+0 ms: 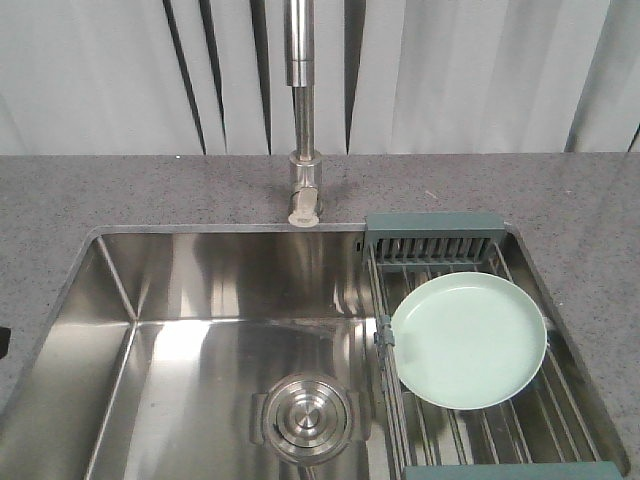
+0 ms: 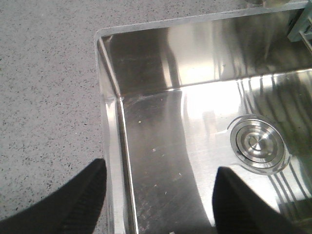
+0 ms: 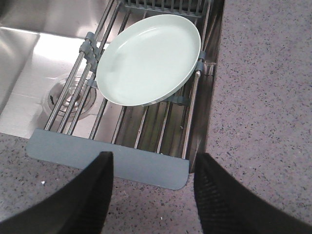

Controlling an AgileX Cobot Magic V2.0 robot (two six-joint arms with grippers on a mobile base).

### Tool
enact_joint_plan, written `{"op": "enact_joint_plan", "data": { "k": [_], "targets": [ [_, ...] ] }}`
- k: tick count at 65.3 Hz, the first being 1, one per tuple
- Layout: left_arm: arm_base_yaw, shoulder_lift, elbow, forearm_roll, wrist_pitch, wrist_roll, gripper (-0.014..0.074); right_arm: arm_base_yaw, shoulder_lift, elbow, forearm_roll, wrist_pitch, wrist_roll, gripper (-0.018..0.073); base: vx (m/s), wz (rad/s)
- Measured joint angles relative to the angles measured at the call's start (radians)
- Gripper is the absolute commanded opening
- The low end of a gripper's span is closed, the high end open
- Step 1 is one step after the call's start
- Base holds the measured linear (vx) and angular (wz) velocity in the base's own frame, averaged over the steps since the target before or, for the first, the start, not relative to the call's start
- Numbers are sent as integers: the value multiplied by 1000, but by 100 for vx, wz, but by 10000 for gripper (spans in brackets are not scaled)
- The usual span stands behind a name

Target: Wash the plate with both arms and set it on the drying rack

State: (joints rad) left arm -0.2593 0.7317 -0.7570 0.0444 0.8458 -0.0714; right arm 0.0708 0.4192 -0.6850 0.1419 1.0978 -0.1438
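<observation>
The pale mint-green plate (image 1: pixel 468 340) lies face up on the rods of the drying rack (image 1: pixel 432 228), which spans the right end of the steel sink. In the right wrist view the plate (image 3: pixel 148 58) rests on the rack (image 3: pixel 112 163) just beyond that rack's near end bar. My right gripper (image 3: pixel 153 190) hangs open and empty over the speckled counter, short of the bar. My left gripper (image 2: pixel 158 195) is open and empty too, straddling the sink's left rim. Only a dark tip of my left gripper shows in the front view, at its left edge.
A tall steel faucet (image 1: pixel 303 120) rises behind the sink basin (image 1: pixel 200 300). The round drain cover (image 1: pixel 307 415) sits in the basin floor, left of the rack. Grey speckled countertop (image 1: pixel 80 190) surrounds the sink.
</observation>
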Motion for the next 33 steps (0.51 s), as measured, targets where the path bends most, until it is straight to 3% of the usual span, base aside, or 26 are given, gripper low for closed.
{"op": "enact_joint_plan", "data": {
  "k": [33],
  "targets": [
    [0,0,0,0,-4,0,438,0,0,0,0,4,1,379,0,0]
  ]
}}
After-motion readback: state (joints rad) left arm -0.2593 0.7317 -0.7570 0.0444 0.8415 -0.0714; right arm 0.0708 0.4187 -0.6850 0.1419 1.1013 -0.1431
